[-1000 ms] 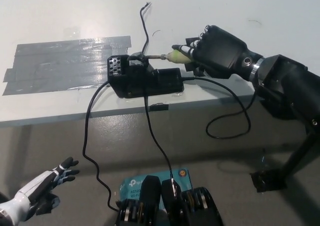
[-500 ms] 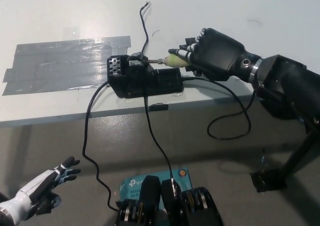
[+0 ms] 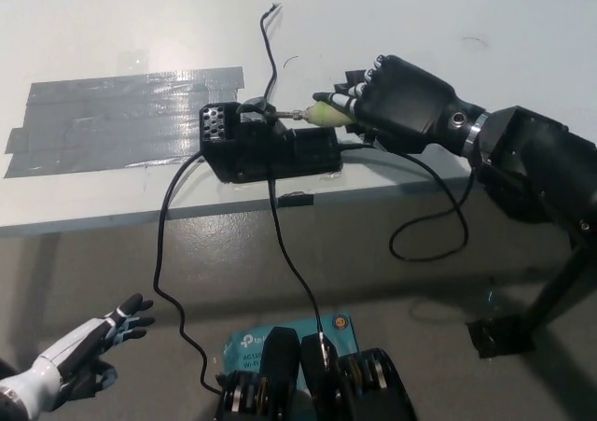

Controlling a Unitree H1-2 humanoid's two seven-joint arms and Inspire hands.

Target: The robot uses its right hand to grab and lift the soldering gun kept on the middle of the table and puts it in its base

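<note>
One white table [image 3: 448,10] carries grey tape strips [image 3: 121,118] at 9 o'clock of the black base [image 3: 270,150]. The right hand [image 3: 396,99] is clamped on the soldering gun [image 3: 322,113], its tip at the base. The left hand [image 3: 89,346], fingers apart, hangs over the grey floor [image 3: 448,300].

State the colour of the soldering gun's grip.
Pale yellow-green grip, seen in the head view.
</note>
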